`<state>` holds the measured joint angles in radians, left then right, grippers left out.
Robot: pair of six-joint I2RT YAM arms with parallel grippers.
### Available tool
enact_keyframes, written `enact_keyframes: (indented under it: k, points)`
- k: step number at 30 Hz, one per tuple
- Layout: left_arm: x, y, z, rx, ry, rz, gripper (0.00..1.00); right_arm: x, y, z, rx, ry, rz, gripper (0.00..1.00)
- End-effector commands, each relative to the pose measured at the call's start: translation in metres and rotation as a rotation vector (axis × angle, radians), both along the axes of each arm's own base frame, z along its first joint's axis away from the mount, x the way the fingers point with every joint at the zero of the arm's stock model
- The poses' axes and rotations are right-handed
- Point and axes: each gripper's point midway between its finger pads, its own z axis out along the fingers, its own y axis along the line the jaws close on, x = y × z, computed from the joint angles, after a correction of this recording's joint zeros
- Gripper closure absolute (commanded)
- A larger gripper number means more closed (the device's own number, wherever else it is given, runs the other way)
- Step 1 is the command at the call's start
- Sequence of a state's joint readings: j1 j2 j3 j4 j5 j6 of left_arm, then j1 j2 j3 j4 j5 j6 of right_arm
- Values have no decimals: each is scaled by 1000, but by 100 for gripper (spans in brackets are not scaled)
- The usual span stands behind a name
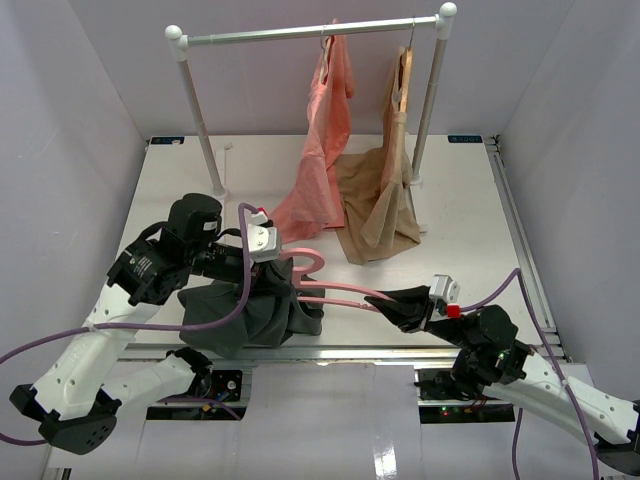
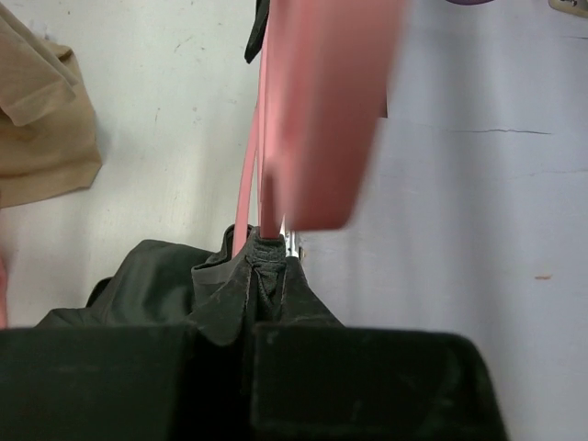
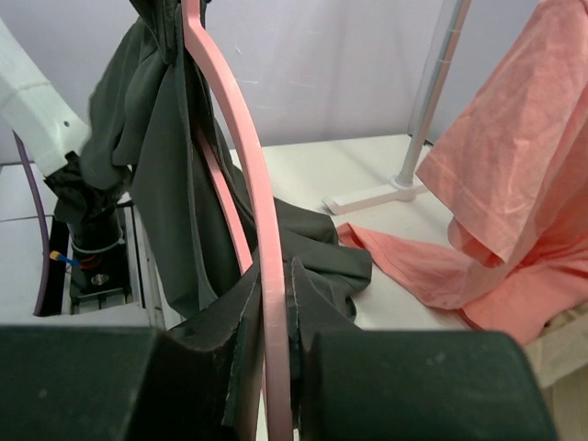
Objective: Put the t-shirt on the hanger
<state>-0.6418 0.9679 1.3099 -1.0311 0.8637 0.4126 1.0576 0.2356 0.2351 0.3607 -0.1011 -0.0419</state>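
Note:
The dark charcoal t-shirt (image 1: 245,315) hangs bunched at the table's near edge, partly threaded on the pink hanger (image 1: 345,293). The hanger lies roughly level, its hook (image 1: 312,262) by the shirt's neck. My left gripper (image 1: 273,268) is shut on the t-shirt's collar (image 2: 260,266), with the blurred hanger (image 2: 322,110) just beyond it. My right gripper (image 1: 402,305) is shut on the hanger's free arm (image 3: 266,230); in the right wrist view (image 3: 276,308) the t-shirt (image 3: 161,147) drapes over the hanger's far end.
A metal clothes rack (image 1: 310,33) stands at the back. A salmon-pink garment (image 1: 325,150) and a tan garment (image 1: 380,205) on a wooden hanger (image 1: 402,80) hang from it, their hems on the table. The rack's post and foot (image 3: 418,138) stand near the salmon cloth (image 3: 514,184).

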Motion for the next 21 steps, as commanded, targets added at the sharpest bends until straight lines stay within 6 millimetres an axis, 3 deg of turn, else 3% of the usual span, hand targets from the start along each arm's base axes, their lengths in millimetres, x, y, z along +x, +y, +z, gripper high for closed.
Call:
enact_keyframes:
  k: [1, 7, 10, 14, 17, 19, 21]
  points:
    - [-14, -6, -15, 40, 139, -58, 100, 7, -39, 100, 287, -112, -131, 92]
    - [-5, -11, 7, -24, 59, -30, 100, 7, -41, 97, 284, -96, -130, 92]
    - [4, -10, 15, -45, 28, 43, 100, 17, -43, 91, 279, -44, -179, 84]
    - [23, -7, 24, -78, -7, 189, 100, 28, -45, 76, 265, 80, -222, 54]
    - [25, 0, 29, -114, -53, 245, 100, 30, -46, 68, 263, 146, -231, 35]
    - [21, 5, 34, -146, -85, 253, 100, 30, -50, 68, 287, 174, -235, 27]
    - [16, 12, 41, -178, -119, 271, 100, 30, -54, 69, 316, 197, -238, 25]
